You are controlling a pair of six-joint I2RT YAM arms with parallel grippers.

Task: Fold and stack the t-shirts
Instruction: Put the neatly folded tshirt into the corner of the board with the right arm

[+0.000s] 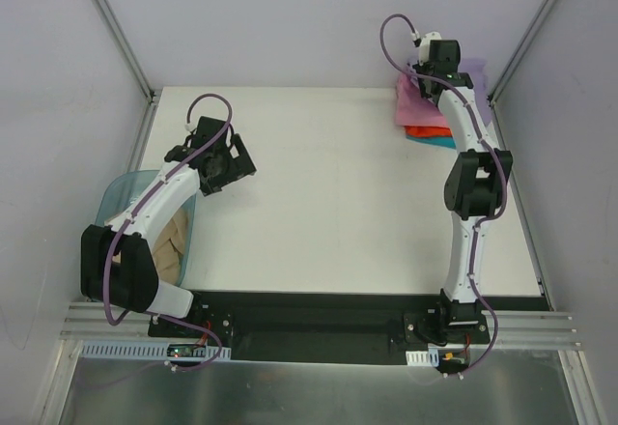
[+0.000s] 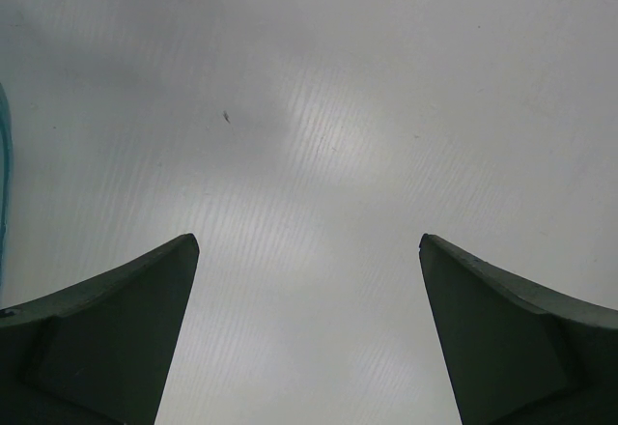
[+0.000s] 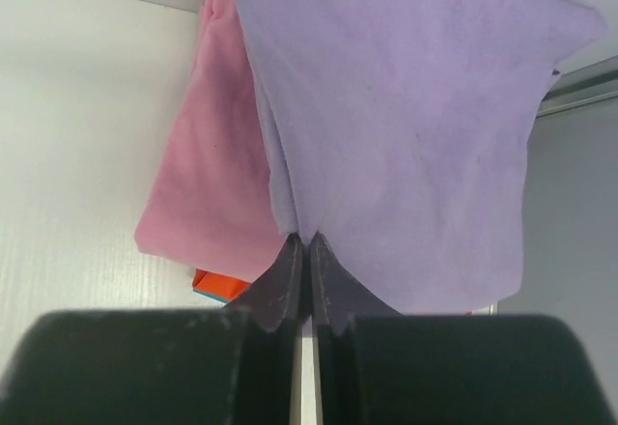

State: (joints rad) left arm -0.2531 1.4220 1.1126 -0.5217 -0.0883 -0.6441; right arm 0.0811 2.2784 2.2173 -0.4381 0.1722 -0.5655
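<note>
Only the right wrist view shows the right claw (image 3: 302,240) clamped on the lavender t-shirt (image 3: 406,126), seemingly its edge; left claw (image 2: 309,241) spread apart.

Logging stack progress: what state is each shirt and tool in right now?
lavender t-shirt, gripped at its edge, top of stack
pink t-shirt, folded, under lavender
orange-red t-shirt, stacked under pink
teal t-shirt, stacked, mostly hidden
tan t-shirt, crumpled in bin
left tool, open, empty
right tool, shut on lavender t-shirt
</note>
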